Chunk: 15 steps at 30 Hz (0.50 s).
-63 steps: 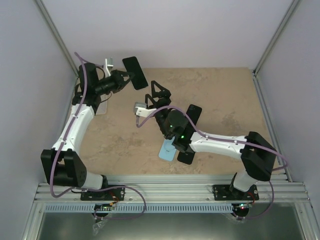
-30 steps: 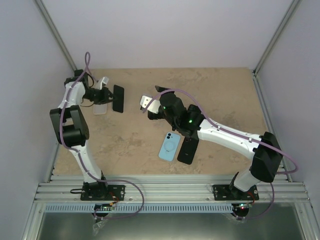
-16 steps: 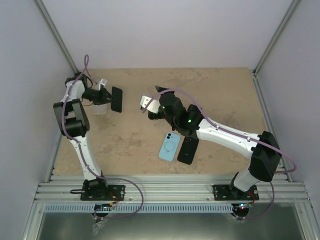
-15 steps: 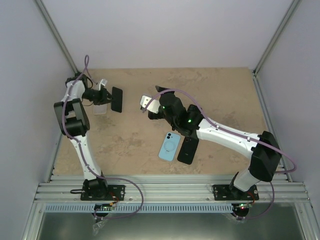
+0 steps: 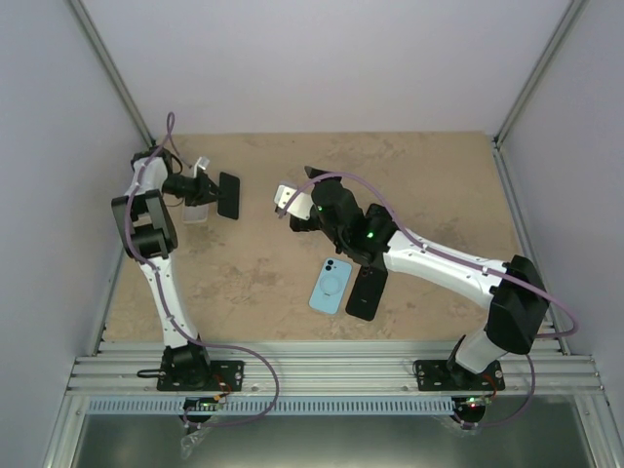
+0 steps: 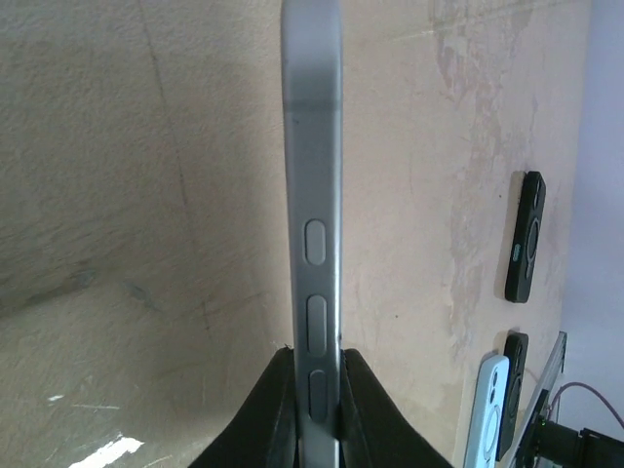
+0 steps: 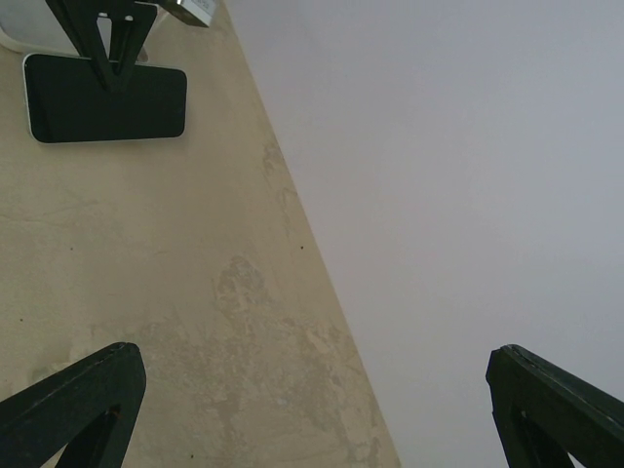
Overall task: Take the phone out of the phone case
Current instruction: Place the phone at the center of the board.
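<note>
My left gripper (image 5: 216, 189) is shut on a black phone (image 5: 230, 195) and holds it at the far left, above the table. In the left wrist view the phone (image 6: 312, 195) shows edge-on, its silver side with buttons clamped between my black fingers (image 6: 278, 409). A light blue phone case (image 5: 331, 285) lies flat near the middle front and also shows in the left wrist view (image 6: 487, 414). My right gripper (image 5: 304, 195) is wide open and empty, facing the held phone (image 7: 105, 99). Its fingertips (image 7: 73, 400) stand far apart.
A black case (image 5: 366, 292) lies right beside the blue one. Another black case (image 6: 526, 249) shows further along in the left wrist view. A pale clear case (image 5: 195, 212) lies under my left gripper. Grey walls close the table's back and sides.
The left gripper has carried the phone down and left. The right arm has come down a little. Almost nothing has moved in the last half second.
</note>
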Available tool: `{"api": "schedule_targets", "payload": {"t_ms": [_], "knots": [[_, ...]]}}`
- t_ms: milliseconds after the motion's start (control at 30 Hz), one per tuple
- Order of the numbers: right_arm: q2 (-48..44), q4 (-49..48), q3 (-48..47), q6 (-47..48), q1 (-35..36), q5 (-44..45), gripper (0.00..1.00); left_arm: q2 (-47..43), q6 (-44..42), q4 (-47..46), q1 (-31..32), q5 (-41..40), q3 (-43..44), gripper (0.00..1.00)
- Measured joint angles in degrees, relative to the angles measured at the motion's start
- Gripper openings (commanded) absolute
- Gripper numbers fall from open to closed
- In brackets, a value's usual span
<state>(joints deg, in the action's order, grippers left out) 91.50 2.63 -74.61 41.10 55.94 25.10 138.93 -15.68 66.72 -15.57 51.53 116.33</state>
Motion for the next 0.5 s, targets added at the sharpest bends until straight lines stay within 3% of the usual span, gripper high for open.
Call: {"api": "schedule_targets", "payload": {"t_ms": [267,500], "knots": [[0.0,0.0,0.0,0.0,-0.3,0.2,0.98,1.5,2.0,-0.5,-0.3,-0.4,1.8,0.09],[0.0,-0.5,0.0,0.0,-0.5,0.4,0.98,3.7,3.7,-0.9,-0.3,-1.8,3.8,0.26]]}}
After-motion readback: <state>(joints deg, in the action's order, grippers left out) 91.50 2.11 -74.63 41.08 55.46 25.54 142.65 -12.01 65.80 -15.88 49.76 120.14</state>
